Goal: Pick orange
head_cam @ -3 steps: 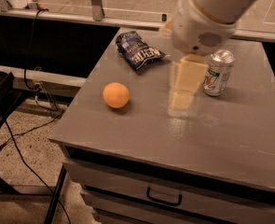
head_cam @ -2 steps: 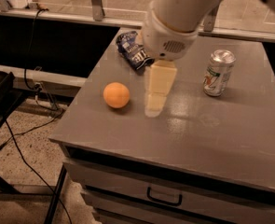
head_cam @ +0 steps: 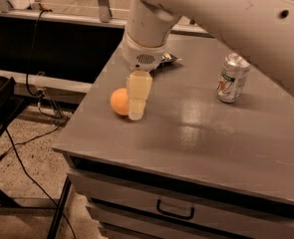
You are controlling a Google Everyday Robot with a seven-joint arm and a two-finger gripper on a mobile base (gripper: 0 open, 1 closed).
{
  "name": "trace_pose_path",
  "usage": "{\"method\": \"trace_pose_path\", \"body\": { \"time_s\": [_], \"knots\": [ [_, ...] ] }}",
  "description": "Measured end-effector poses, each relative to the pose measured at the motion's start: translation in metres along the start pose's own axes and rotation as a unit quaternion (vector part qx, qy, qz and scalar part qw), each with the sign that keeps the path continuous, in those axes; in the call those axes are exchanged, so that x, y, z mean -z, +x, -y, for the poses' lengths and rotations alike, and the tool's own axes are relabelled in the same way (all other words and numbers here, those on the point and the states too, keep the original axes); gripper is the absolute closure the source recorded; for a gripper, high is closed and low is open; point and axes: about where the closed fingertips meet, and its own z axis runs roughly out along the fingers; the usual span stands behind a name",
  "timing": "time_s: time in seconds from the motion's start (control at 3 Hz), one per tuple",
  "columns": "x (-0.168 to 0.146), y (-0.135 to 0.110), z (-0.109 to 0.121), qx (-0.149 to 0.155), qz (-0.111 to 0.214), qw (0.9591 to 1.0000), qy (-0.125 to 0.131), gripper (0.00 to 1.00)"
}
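Observation:
The orange (head_cam: 118,101) is a small round orange fruit lying on the grey cabinet top (head_cam: 196,133), near its left edge. My gripper (head_cam: 136,114) hangs down from the white arm and wrist (head_cam: 146,39), its pale tip just to the right of the orange and partly in front of it, close to the cabinet top. The orange's right side is hidden behind the gripper.
A green and white soda can (head_cam: 232,78) stands upright at the right. A dark snack bag (head_cam: 166,59) lies behind the wrist, mostly hidden. The cabinet has a drawer with a handle (head_cam: 175,210). Cables run across the floor (head_cam: 27,148) to the left.
The arm has swung left from beside the soda can across the cabinet top. The gripper now stands right next to the orange. The orange and the can have not moved.

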Motion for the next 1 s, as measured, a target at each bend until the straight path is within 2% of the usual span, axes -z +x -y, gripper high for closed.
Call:
{"method": "trace_pose_path", "body": {
  "time_s": [0.33, 1.0],
  "knots": [
    [-0.0267, -0.0088, 0.0047, 0.001, 0.008, 0.9998, -0.02, 0.0],
    [-0.0295, -0.0175, 0.0002, 0.012, 0.007, 0.9997, -0.02, 0.0]
  ]
}}
